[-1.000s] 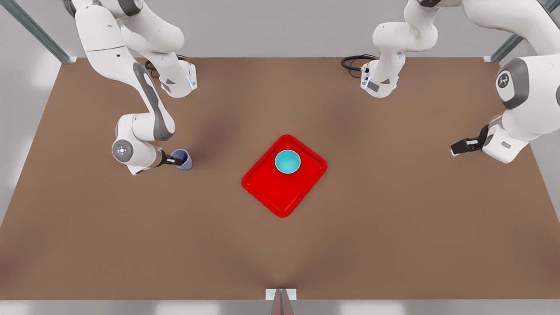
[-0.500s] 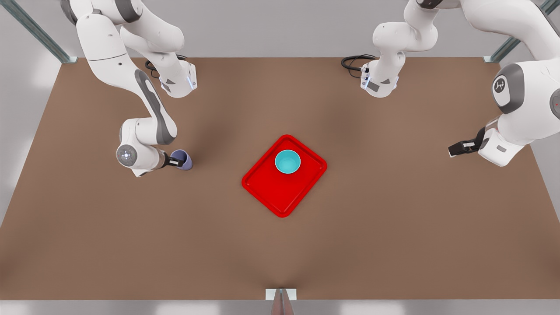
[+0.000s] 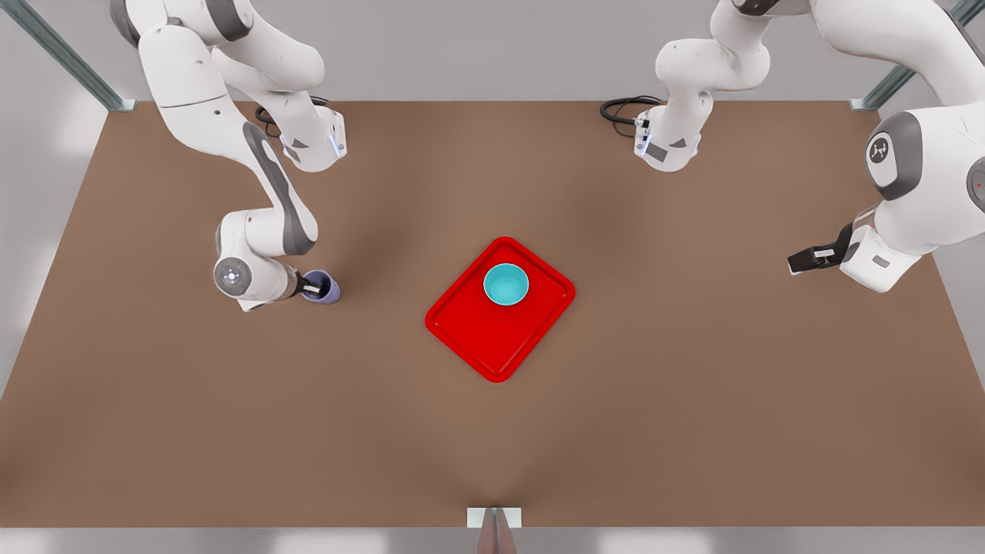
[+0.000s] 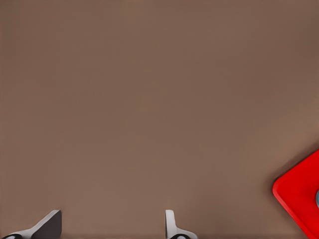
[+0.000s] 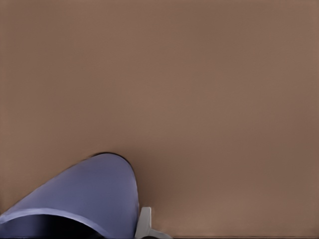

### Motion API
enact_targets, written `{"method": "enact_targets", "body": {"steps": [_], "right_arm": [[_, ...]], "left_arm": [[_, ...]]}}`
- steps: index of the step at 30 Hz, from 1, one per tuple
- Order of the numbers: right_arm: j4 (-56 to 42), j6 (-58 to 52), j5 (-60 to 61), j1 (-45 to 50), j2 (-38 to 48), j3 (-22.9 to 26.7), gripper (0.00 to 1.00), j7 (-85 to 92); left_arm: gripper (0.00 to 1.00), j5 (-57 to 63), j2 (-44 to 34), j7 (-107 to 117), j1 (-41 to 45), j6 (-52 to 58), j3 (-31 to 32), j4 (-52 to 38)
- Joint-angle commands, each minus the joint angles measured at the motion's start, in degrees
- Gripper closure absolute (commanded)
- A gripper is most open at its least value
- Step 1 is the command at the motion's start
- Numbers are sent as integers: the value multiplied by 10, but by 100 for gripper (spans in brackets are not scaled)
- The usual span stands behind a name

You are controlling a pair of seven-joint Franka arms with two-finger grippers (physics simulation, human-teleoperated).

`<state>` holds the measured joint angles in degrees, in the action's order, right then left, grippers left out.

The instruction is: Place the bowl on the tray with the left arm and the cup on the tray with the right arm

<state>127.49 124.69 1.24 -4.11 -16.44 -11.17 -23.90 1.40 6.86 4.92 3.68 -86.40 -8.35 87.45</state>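
Closest to you, the red tray (image 3: 500, 309) sits at the frame's centre on the brown table (image 3: 692, 400), the teal bowl (image 3: 505, 284) resting in its upper corner. At mid-left your right gripper (image 3: 314, 290) grips the lavender cup (image 3: 325, 286) by its wall. At far right your left gripper (image 3: 800, 262) hovers, fingers spread, holding nothing.

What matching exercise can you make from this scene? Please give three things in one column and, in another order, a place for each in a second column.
Things:
1. bowl
2. cup
3. left gripper

Places:
a. on the table, off the tray, at the right gripper
b. above bare table at the front view's right, fingers open
c. on the tray

Pairs: 1-c, 2-a, 3-b.
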Motion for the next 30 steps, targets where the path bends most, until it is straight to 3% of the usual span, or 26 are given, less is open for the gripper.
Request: {"method": "enact_targets", "body": {"steps": [1,6,8,12,20,30], "right_arm": [[-1,-3,-7,1,1,0,79,-4],[-40,-54,-7,0,9,-29,79,22],[-119,-123,-7,2,7,-54,79,33],[-220,-141,-6,10,4,-121,79,30],[-421,-142,-8,130,-156,-120,79,-41],[-490,-134,-9,201,-241,-116,79,-45]], "left_arm": [[0,0,0,0,0,0,0,0],[0,0,0,1,0,2,0,0],[0,0,0,1,0,3,0,0],[0,0,0,1,1,3,0,0],[0,0,0,2,7,9,0,0],[0,0,8,2,7,11,0,0]]}}
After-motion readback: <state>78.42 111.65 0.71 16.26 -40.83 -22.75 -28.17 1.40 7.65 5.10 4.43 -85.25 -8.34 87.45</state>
